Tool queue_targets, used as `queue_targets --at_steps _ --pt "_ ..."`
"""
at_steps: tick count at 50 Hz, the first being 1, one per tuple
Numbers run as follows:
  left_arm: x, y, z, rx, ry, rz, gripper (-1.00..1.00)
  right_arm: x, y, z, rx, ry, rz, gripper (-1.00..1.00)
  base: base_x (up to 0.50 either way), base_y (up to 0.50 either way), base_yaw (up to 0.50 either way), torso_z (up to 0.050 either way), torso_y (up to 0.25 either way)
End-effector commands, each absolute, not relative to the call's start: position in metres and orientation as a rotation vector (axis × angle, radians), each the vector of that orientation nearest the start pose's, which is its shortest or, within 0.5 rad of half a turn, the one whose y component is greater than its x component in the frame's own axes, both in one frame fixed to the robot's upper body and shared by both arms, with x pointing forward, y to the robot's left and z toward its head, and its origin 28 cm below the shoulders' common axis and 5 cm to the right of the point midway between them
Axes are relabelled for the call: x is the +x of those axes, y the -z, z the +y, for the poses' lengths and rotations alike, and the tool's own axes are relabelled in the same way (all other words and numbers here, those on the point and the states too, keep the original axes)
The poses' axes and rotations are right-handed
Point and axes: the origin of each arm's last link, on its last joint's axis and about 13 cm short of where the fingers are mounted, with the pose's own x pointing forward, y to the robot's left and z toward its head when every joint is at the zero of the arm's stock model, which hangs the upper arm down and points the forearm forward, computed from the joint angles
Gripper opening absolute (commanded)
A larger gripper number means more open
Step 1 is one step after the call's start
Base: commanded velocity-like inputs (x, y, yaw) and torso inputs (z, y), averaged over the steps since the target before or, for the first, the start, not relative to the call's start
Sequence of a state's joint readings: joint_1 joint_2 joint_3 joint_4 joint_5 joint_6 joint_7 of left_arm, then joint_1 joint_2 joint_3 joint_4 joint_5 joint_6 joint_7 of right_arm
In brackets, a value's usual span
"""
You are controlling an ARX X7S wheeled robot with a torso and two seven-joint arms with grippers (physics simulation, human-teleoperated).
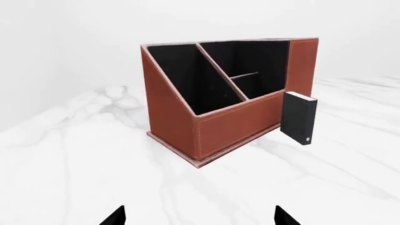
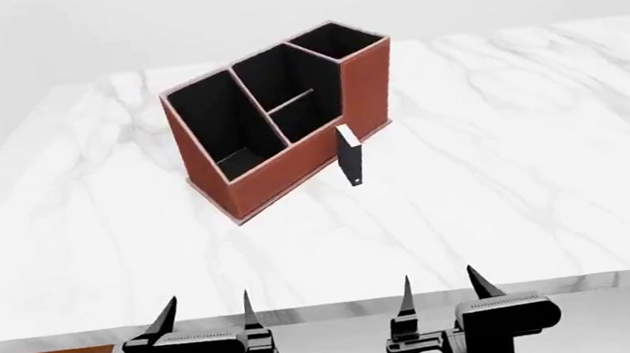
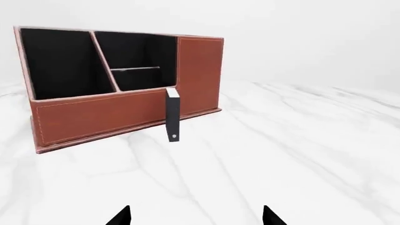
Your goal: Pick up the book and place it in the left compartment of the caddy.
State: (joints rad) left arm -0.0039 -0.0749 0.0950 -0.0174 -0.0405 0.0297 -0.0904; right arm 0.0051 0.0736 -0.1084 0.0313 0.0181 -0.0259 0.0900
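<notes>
The small black book (image 2: 350,155) stands upright on the marble table, right in front of the reddish-brown caddy (image 2: 277,158), near its tall square end. It also shows in the left wrist view (image 1: 299,117) and the right wrist view (image 3: 173,114). The caddy's left compartment (image 2: 217,125) is the long black-lined bay at its left end, seen too in the left wrist view (image 1: 184,77) and the right wrist view (image 3: 59,63). My left gripper (image 2: 206,318) and right gripper (image 2: 438,292) are open and empty at the table's near edge, far short of the book.
The white marble table (image 2: 527,161) spreads wide around the caddy. Its near edge (image 2: 330,310) runs just ahead of both grippers. A plain white wall stands behind the table.
</notes>
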Motion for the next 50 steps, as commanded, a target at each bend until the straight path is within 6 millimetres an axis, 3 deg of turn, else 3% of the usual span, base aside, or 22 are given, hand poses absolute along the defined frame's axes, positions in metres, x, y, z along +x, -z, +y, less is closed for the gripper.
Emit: queue_targets --at_steps 1,8,26,28,32,33,35,37,50 --pt "0.210 -0.011 0.204 0.036 0.004 -0.018 1.00 0.209 -0.007 -0.093 -0.110 -0.010 -0.016 1.00 0.00 0.00 0.00 0.000 0.000" --pt "0.210 -0.011 0.204 0.040 0.002 -0.019 1.00 0.209 -0.008 -0.093 -0.085 -0.005 -0.005 1.00 0.00 0.34 0.00 0.000 0.000" --pt "0.209 -0.011 0.204 0.050 -0.017 -0.015 1.00 0.209 -0.011 -0.094 -0.065 -0.009 0.002 1.00 0.00 0.00 0.00 0.000 0.000" --pt "0.209 -0.014 0.206 0.066 -0.075 0.012 1.00 0.209 -0.021 -0.095 -0.054 -0.014 0.007 1.00 0.00 0.00 0.00 0.000 0.000" --pt "0.202 -0.088 0.216 0.096 -0.152 -0.036 1.00 0.207 -0.087 -0.098 -0.038 0.000 -0.041 1.00 0.00 0.00 0.00 0.000 0.000" --pt "0.201 -0.089 0.216 0.096 -0.152 -0.035 1.00 0.206 -0.088 -0.098 -0.038 0.001 -0.041 1.00 0.00 0.00 0.00 0.000 0.000" --pt "0.194 -0.126 0.222 0.131 -0.167 -0.099 1.00 0.204 -0.120 -0.099 -0.090 -0.015 -0.125 1.00 0.00 0.00 0.00 0.000 0.000" --pt "0.191 -0.132 0.224 0.143 -0.191 -0.121 1.00 0.204 -0.126 -0.099 -0.073 -0.035 -0.135 1.00 0.00 0.00 0.00 0.000 0.000" --pt "0.195 -0.118 0.229 0.144 -0.235 -0.100 1.00 0.204 -0.124 -0.099 -0.063 -0.035 -0.125 1.00 0.36 0.00 0.00 0.000 0.000"
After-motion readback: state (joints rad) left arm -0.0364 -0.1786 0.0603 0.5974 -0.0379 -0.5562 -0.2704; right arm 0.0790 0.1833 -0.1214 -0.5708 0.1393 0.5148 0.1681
